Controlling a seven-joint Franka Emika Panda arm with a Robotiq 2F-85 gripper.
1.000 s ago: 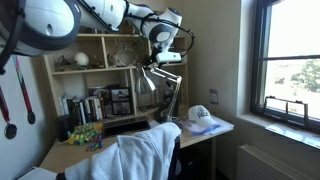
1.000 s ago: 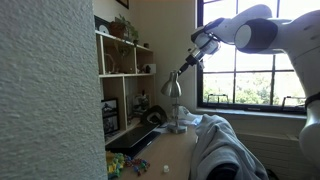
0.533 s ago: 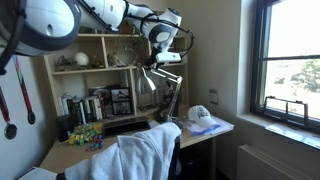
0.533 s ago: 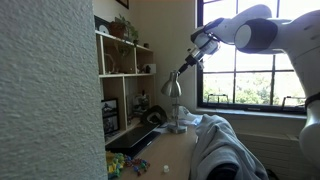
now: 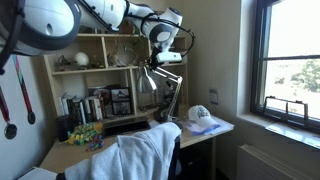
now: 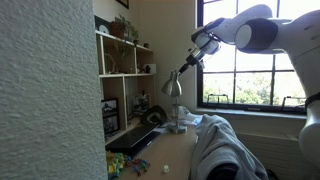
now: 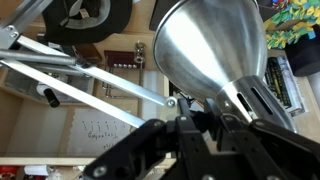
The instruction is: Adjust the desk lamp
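The desk lamp [image 5: 153, 80] stands on the desk in front of the shelf, a silver-grey lamp with thin spring arms [image 7: 80, 85] and a cone shade [image 7: 205, 45]. In an exterior view its shade [image 6: 172, 87] hangs over its round base [image 6: 178, 128]. My gripper [image 7: 190, 115] is at the neck of the shade, where the arms join it, and its black fingers [image 7: 150, 120] are shut on that joint. In both exterior views the gripper [image 5: 160, 62] [image 6: 190, 60] sits just above the shade.
A wooden shelf unit [image 5: 95, 70] with books and boxes stands behind the lamp. A chair draped with white cloth [image 5: 140, 155] is pushed to the desk. A cap [image 5: 202, 115], colourful toys [image 5: 85, 133] and a keyboard [image 6: 135, 140] lie on the desk. A window [image 6: 250, 80] is beside it.
The gripper's fingers have closed on the lamp's neck joint. The arm stays where it was, and the lamp's shade has tilted slightly.
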